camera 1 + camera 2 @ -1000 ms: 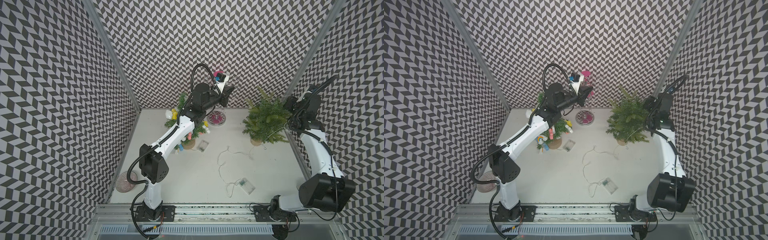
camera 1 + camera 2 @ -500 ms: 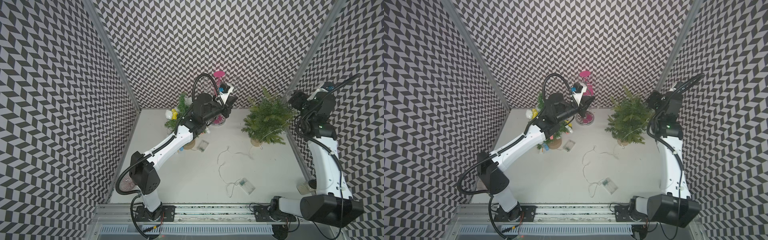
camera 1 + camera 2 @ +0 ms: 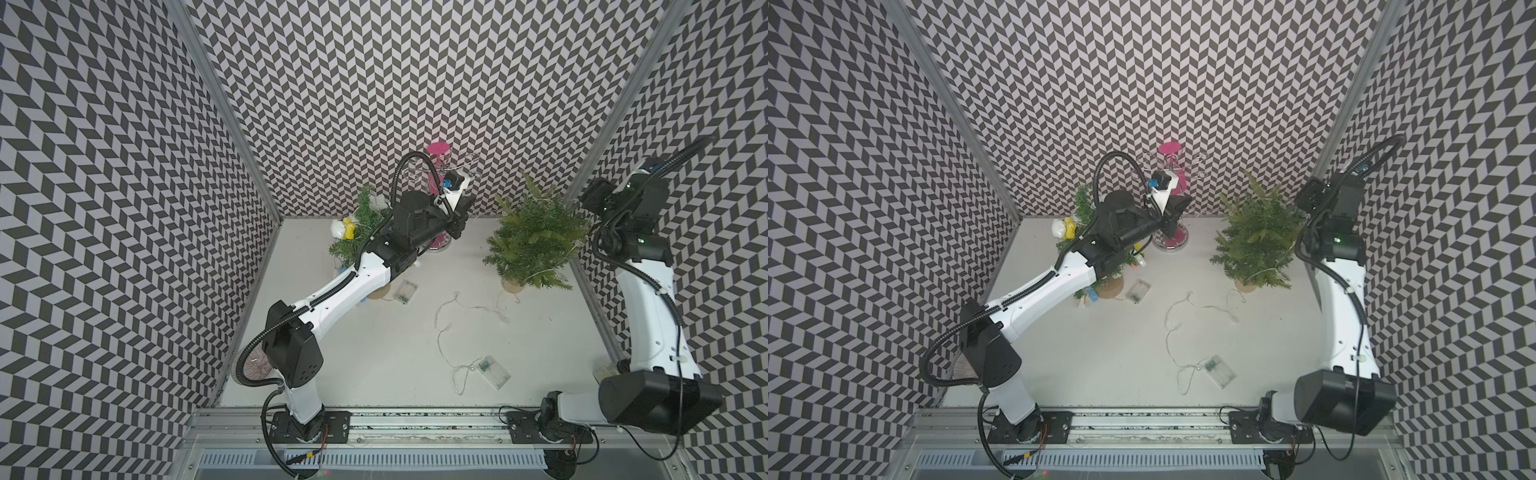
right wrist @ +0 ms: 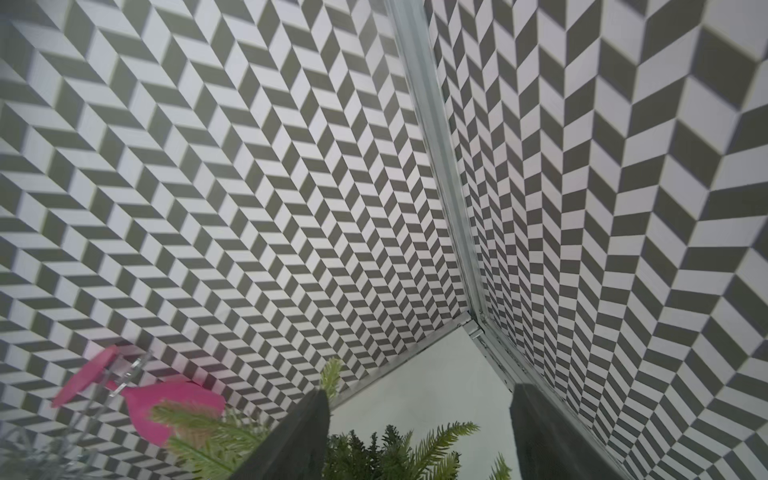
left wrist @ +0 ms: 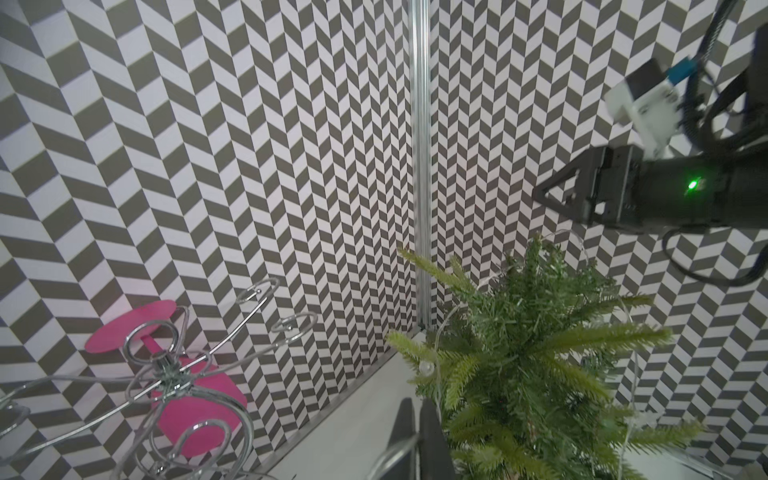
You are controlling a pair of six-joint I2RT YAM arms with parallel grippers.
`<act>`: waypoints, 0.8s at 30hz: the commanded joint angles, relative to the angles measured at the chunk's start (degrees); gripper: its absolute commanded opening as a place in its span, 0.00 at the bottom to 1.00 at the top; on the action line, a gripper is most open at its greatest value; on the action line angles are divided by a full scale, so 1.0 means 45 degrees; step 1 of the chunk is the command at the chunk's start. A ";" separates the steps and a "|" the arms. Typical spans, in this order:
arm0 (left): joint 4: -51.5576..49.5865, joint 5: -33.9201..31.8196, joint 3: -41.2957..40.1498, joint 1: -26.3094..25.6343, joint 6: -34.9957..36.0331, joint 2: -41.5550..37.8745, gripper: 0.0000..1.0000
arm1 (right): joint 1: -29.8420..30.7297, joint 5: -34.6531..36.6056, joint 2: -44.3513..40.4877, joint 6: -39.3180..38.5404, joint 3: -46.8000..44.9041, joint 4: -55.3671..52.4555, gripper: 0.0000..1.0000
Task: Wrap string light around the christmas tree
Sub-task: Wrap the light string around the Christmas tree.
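The bare green christmas tree (image 3: pixel 534 245) (image 3: pixel 1254 245) stands in a pot at the back right. A thin strand of the string light (image 3: pixel 544 271) lies across its lower branches. The rest trails over the table (image 3: pixel 446 309) to a clear battery box (image 3: pixel 493 371). My right gripper (image 4: pixel 417 434) (image 3: pixel 585 199) hovers open above the tree's right side with nothing between its fingers. My left gripper (image 5: pixel 415 432) (image 3: pixel 456 228) is shut, left of the tree by the pink stand. A bulb (image 5: pixel 424 365) on the strand hangs just beyond its tips.
A pink stand with wire rings (image 3: pixel 438 174) (image 5: pixel 183 386) is at the back centre, right by my left gripper. A decorated small tree (image 3: pixel 361 232) and a second battery box (image 3: pixel 405 289) sit back left. A round dish (image 3: pixel 251 365) lies under my left arm's elbow.
My right arm has risen a little at the tree's right side. My left arm has drawn back a little, and its gripper has sunk lower beside the pink stand.
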 commanded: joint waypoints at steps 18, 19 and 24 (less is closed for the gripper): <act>-0.0990 0.0743 0.0186 -0.0172 0.0367 0.0086 0.00 | -0.0054 -0.0604 -0.1403 -0.0099 0.0025 -0.0455 0.98; -0.0919 0.0651 -0.0155 -0.0263 0.0544 -0.0115 0.00 | -0.0035 -0.0585 -0.1728 -0.0067 -0.0102 -0.0469 0.99; -0.0118 0.0362 -0.1959 -0.0720 0.0970 -0.1174 0.00 | -0.0007 -0.1149 -0.3358 0.0185 -0.0752 -0.0780 0.99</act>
